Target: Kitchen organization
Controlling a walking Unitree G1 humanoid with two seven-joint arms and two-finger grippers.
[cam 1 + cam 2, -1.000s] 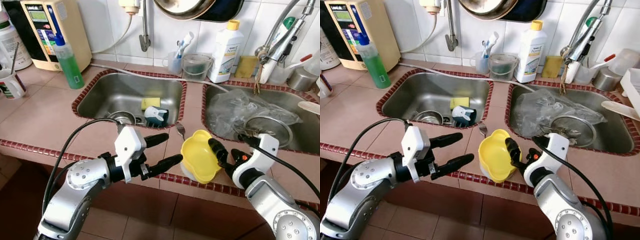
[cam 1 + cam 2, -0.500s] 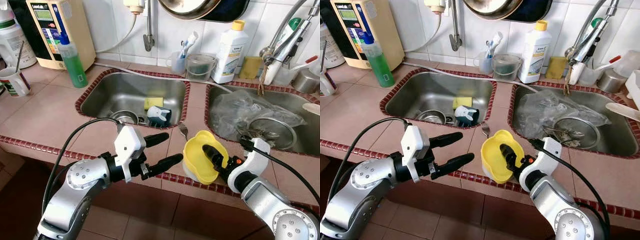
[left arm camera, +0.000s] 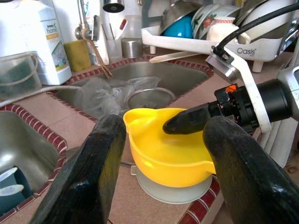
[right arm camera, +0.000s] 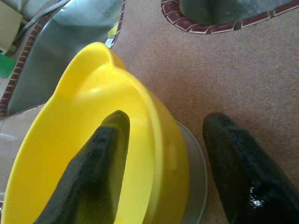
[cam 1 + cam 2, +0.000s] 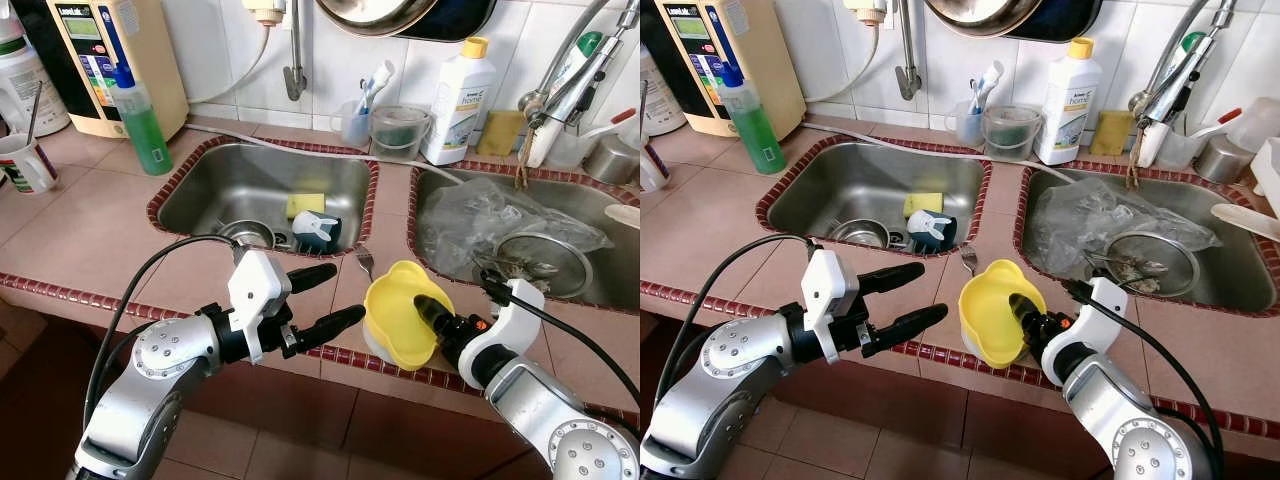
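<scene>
A yellow bowl (image 5: pixel 392 318) with a pouring lip stands on a clear round base on the counter strip between the two sinks, near the front edge. My right gripper (image 4: pixel 166 119) is open and straddles its near wall: one finger (image 5: pixel 428 305) is inside the bowl, the other is outside with a gap to the wall. My left gripper (image 5: pixel 345 292) is open and hovers over the counter's front edge just left of the bowl, empty.
A fork (image 5: pixel 363 261) lies behind the bowl. The left sink (image 5: pixel 210 205) holds a yellow sponge, a blue-and-white cup (image 5: pixel 314 229) and a metal bowl. The right sink holds a plastic bag (image 5: pixel 480 215) and a strainer. A green soap bottle (image 5: pixel 142 125) stands at back left.
My right gripper has turned a little, and its finger has gone from the bowl's right edge to inside the bowl. The left arm has held still.
</scene>
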